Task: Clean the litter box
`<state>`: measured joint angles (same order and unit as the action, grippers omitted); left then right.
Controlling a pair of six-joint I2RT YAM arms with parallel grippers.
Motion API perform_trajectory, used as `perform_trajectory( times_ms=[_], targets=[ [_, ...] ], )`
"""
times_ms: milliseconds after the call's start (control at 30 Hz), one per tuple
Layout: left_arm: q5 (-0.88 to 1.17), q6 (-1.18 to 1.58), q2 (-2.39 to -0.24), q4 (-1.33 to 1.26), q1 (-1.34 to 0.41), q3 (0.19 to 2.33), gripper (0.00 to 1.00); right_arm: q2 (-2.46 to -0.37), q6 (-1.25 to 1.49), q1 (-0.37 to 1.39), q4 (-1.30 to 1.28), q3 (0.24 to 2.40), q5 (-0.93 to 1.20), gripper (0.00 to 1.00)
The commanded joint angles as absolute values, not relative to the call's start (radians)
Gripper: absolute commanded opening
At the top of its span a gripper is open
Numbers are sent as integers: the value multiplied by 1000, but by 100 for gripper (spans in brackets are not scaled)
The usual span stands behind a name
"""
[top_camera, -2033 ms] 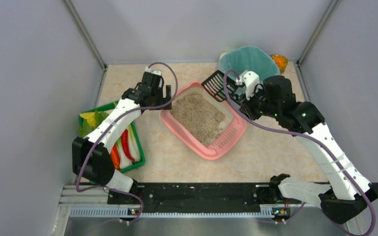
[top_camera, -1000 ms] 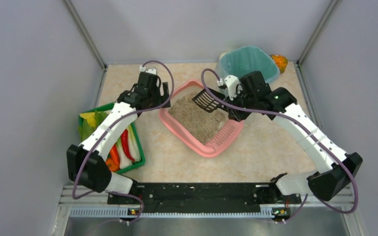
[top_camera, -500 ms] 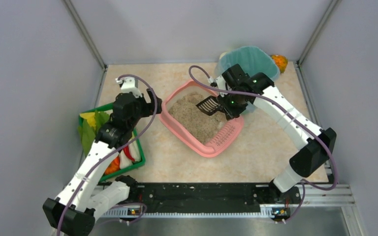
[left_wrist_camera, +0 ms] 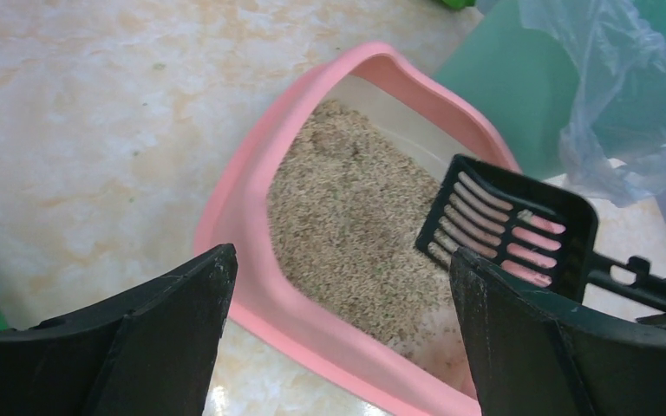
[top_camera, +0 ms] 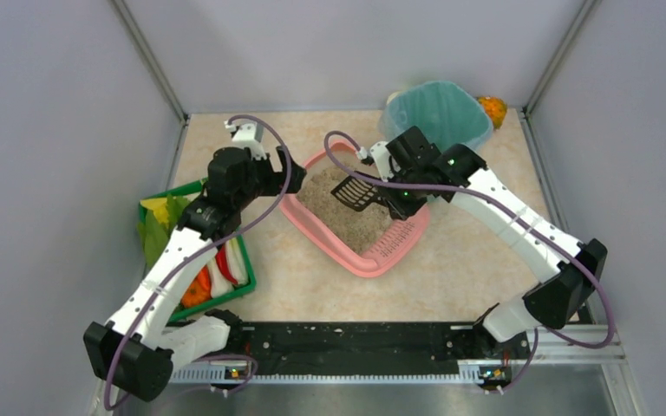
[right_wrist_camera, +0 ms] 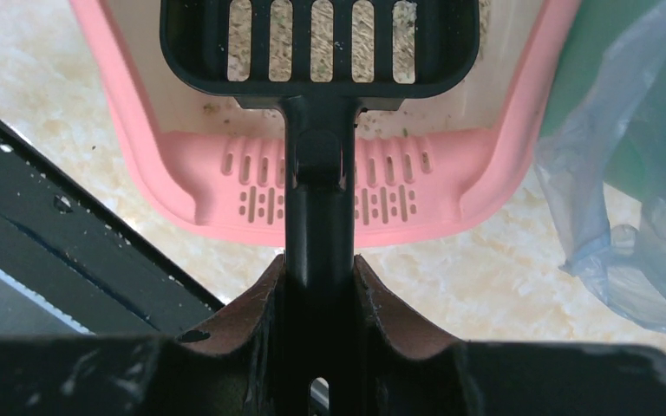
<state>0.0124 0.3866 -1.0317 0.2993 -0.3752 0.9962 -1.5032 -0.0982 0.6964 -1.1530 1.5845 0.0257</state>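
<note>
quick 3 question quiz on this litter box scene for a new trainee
1. True or false: the right end effector is shut on the black scoop.
2. The scoop's head is: A over the litter in the litter box, B outside it, C flat on its slotted ledge.
3. Fill in: the left end effector stands ____ and holds nothing.
Key: 1 true; 2 A; 3 open.
</note>
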Motion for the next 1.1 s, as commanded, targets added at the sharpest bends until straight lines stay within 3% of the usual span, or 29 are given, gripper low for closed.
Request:
perform_trajectory(
  times_ms=[0,233,767,1067],
  targets=[
    [140,368,-1110,292,-406,1117,97,-1416,-142,744,-1026,1540,13,0],
    [107,310,-1259,426,-492,1271,98,-1287,-182,750,-887,1474,16,0],
    [9,350,-1405,563,-529,1395,97,-1085,-254,752,-669,1334,146,0],
    [-24,371,-1428,595,-529,1417,96,-1009,-240,752,-513,1258,163,6]
  ],
)
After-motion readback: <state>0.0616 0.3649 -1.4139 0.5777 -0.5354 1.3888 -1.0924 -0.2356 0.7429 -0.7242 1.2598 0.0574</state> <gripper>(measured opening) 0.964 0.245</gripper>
